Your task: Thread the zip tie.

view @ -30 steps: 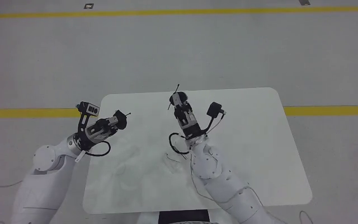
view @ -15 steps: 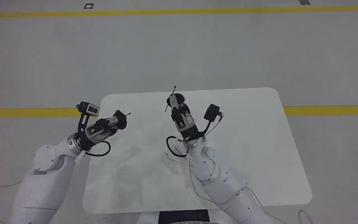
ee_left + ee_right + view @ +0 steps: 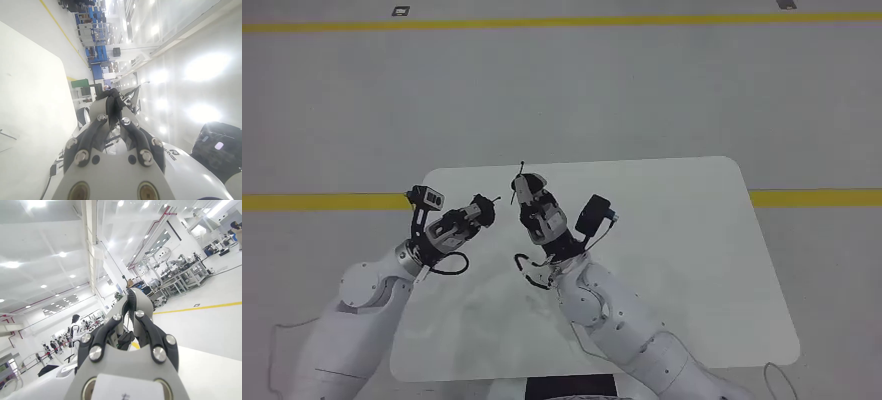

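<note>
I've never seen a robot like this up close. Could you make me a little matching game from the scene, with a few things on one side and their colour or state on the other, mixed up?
Things:
1. zip tie
2. table
3. floor line
4. right gripper

Descriptions:
A. yellow
B. shut, pinching a thin strand
C. white, with rounded corners
D. thin and black, sticking out past the fingertips

Pairs: 1-D, 2-C, 3-A, 4-B.
</note>
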`<state>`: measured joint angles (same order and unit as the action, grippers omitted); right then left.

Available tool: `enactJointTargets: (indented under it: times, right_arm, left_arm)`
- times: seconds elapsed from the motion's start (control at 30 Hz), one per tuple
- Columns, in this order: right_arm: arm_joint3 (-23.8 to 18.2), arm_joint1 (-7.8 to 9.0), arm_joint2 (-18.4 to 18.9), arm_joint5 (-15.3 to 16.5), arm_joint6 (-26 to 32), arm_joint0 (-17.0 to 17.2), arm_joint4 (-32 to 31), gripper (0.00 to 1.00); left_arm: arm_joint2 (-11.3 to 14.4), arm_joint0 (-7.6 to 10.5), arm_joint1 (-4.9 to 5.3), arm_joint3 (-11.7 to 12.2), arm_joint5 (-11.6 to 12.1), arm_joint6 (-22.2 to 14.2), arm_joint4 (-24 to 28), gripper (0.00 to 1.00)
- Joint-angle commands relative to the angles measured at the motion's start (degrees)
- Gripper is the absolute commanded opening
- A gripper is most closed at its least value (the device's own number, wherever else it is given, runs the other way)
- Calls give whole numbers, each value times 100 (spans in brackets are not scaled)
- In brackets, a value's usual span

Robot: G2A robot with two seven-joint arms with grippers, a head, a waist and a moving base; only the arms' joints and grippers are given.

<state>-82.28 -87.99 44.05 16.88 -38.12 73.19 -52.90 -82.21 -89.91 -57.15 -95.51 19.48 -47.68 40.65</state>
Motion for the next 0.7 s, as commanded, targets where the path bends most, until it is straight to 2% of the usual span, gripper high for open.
enactJointTargets:
  times: [0.0, 0.13, 0.53, 0.67]
  right_arm:
    - [80, -28, -34, -113, -91, -43, -155, 0]
    - [178, -62, -52, -343, -250, -81, -476, 0]
    - [182, -65, -45, -368, -257, -83, -587, 0]
    - [192, -69, -65, -505, -148, -91, -943, 0]
  left_arm:
    - [70, 35, -26, 4, 0, 50, -43, 0]
    - [150, 57, -71, 19, 0, 106, -84, 0]
    - [146, 56, -100, 12, 0, 108, -83, 0]
    - [146, 56, -100, 12, 0, 108, -83, 0]
